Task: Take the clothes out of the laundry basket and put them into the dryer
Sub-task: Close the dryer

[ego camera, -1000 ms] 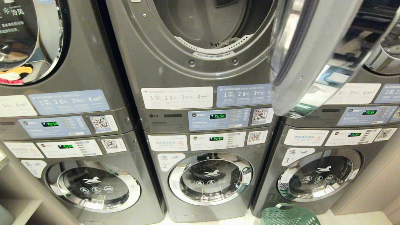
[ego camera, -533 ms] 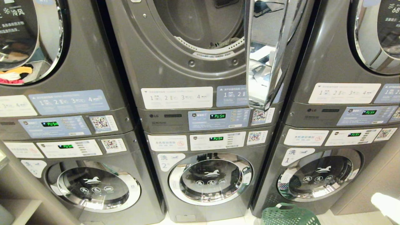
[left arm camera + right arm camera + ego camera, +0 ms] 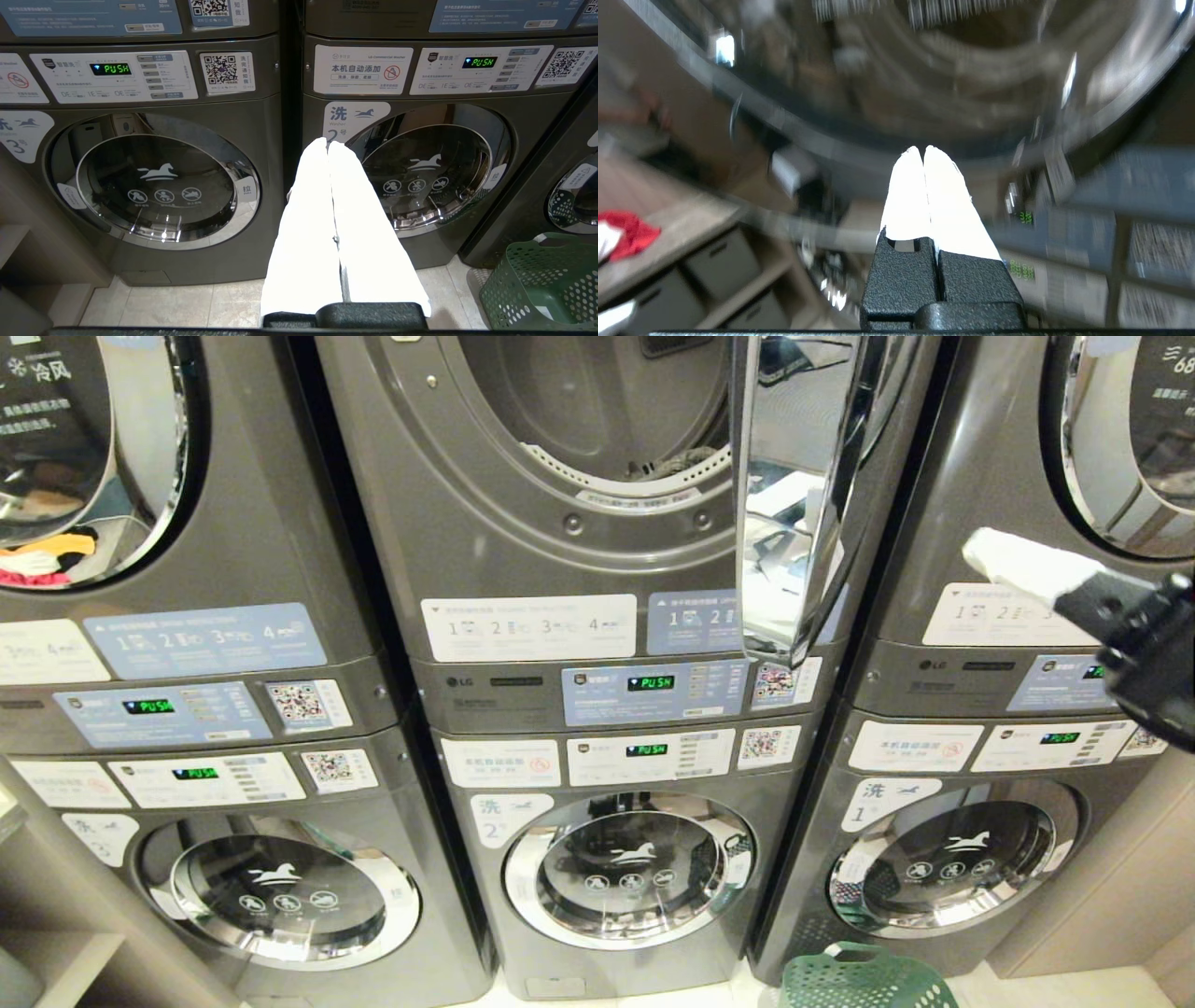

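The middle dryer [image 3: 579, 448] has its drum open, and a bit of dark clothes [image 3: 670, 462] lies at the drum's front lip. Its chrome door [image 3: 803, 495] stands edge-on, half swung across the right of the opening. The green laundry basket [image 3: 864, 980] sits on the floor below right; the left wrist view shows the basket [image 3: 542, 280] only partly. My right gripper [image 3: 978, 549] is raised before the right-hand machine's label, right of the door, shut and empty; in its own view this gripper [image 3: 923, 150] faces a round door. My left gripper [image 3: 327, 144] hangs low, shut and empty, before the washers.
Stacked machines stand left and right of the middle one, with washers [image 3: 630, 868] below. The left dryer's window [image 3: 47, 560] shows coloured laundry. A wooden shelf [image 3: 56, 952] is at the lower left. A red cloth [image 3: 626, 233] lies on a shelf.
The dryer door has swung from wide open to half closed. My right gripper came into view at the lower right and rose beside the right-hand machine's label.
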Robot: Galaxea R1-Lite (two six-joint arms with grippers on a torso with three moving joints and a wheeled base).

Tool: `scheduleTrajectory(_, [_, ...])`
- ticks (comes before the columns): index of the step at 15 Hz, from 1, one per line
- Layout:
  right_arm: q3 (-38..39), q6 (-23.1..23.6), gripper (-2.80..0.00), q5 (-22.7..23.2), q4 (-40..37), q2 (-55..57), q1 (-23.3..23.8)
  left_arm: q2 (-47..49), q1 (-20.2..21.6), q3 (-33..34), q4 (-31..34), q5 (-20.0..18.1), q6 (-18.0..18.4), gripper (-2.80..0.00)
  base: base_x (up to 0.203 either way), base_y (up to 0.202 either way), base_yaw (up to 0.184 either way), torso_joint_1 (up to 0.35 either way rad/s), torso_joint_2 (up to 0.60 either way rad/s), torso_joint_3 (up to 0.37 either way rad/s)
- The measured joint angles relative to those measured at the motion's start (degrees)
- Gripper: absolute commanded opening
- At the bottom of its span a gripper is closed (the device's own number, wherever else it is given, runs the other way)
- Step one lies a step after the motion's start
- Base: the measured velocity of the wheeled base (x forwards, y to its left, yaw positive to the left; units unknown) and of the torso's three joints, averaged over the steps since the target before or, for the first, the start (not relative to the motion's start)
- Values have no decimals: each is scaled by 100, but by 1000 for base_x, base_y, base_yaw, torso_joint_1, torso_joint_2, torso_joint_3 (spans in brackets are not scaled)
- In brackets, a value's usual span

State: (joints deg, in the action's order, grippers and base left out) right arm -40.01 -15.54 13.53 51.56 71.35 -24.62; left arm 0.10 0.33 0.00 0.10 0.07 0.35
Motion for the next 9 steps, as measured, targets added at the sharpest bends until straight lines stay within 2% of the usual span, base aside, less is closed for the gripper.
scheduleTrajectory(2, [-828, 9, -280, 50, 265, 615, -144, 0, 0, 0, 0, 0, -2, -280, 0, 0, 0, 0, 0, 0])
scheduleTrajectory(5, [-1617, -26, -280, 461, 505, 1052, -220, 0, 0, 0, -1, 0, -2, -280, 0, 0, 0, 0, 0, 0])
scheduleTrajectory(7, [-1919, -36, -280, 587, 1010, 1122, -261, 0, 0, 0, 0, 0, 0, -280, 0, 0, 0, 0, 0, 0])
scheduleTrajectory(9, [-2009, -29, -280, 1102, 1321, 1102, -450, 0, 0, 0, 0, 0, 0, -280, 0, 0, 0, 0, 0, 0])
